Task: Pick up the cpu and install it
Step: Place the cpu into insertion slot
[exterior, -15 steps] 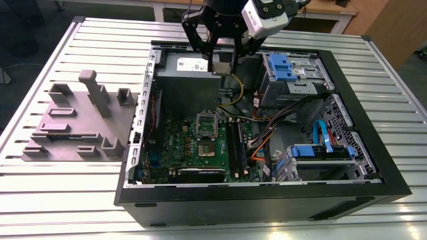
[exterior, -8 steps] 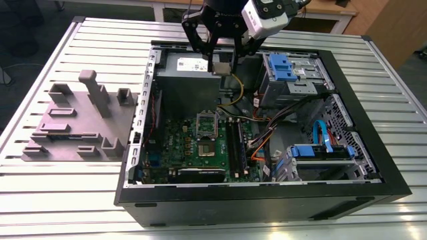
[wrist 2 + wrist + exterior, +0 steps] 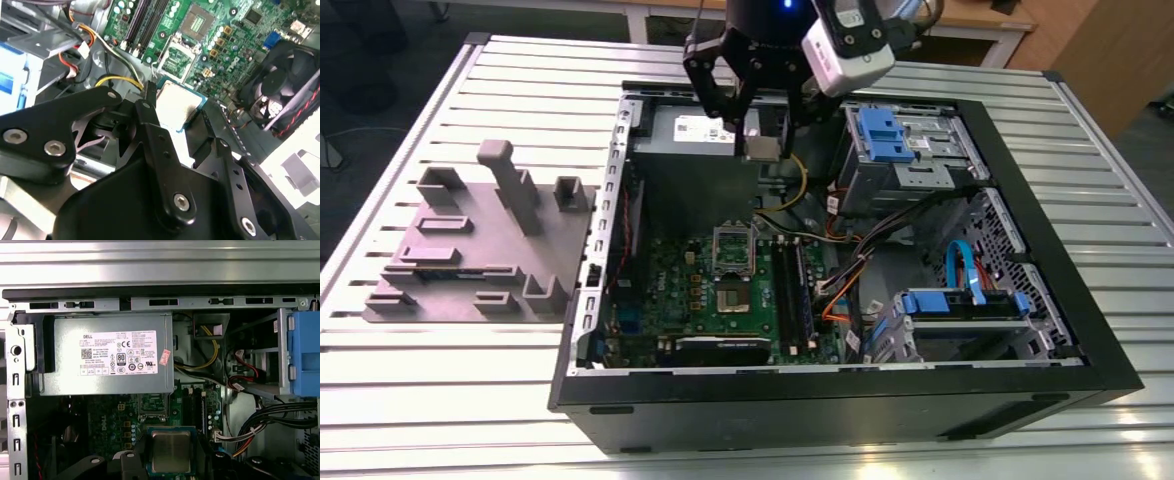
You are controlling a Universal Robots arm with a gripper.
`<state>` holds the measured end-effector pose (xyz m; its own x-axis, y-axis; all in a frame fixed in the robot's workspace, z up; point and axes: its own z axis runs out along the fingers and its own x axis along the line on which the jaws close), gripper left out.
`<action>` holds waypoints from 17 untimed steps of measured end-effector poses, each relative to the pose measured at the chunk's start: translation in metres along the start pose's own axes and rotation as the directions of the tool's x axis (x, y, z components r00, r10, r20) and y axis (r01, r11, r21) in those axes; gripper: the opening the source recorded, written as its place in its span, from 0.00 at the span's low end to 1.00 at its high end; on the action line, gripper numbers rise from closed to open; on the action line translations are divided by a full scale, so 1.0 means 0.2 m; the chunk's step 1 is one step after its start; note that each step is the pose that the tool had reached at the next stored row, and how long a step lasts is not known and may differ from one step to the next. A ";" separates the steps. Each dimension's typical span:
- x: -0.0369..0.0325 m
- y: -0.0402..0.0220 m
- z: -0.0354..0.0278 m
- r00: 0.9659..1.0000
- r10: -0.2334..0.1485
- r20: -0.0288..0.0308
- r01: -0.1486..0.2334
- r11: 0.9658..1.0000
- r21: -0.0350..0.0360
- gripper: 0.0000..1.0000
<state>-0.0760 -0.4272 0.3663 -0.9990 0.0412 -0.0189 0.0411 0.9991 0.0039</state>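
My gripper (image 3: 762, 143) is pinched onto the cpu (image 3: 763, 150), its black fingers (image 3: 146, 114) pressing on opposite edges of the chip. I hold it in the air over the open computer case (image 3: 1067, 330), which lies on its side on the slatted desk (image 3: 440, 400). In the exterior view the cpu hangs in front of the grey power supply (image 3: 700, 128) with its white label, towards the far end of the case and clear of the board beneath. In both wrist views the cpu (image 3: 171, 451) shows its silvery top and thin blue-green rim, level between my fingers, with the green motherboard (image 3: 235, 35) beyond it. The socket (image 3: 178, 59) with its metal frame sits on that board, apart from the cpu, so the chip is not seated. The long black memory slots (image 3: 794, 285) run just beside the socket. Blue drive bays (image 3: 887, 135) fill the corner at the exterior view's right, and a black fan (image 3: 280, 82) sits at the board's edge. A grey fixture block (image 3: 480, 250) stands on the desk at the exterior view's left, apart from the case.
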 end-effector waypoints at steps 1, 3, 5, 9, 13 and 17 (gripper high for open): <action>0.000 -0.007 0.009 1.000 0.000 0.000 0.000 1.000 0.000 0.47; 0.000 -0.030 0.027 1.000 0.000 0.000 0.000 1.000 0.000 0.47; 0.000 -0.049 0.046 1.000 0.000 -0.001 0.000 1.000 0.000 0.47; 0.000 -0.062 0.081 1.000 -0.024 -0.008 0.024 1.000 0.000 0.47; 0.001 -0.081 0.115 0.999 -0.036 -0.021 0.036 0.999 0.000 0.47; 0.004 -0.100 0.141 0.999 -0.037 -0.028 0.037 0.999 0.001 0.47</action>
<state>-0.0771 -0.4471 0.3380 -1.0000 0.0040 0.0091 0.0040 1.0000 0.0025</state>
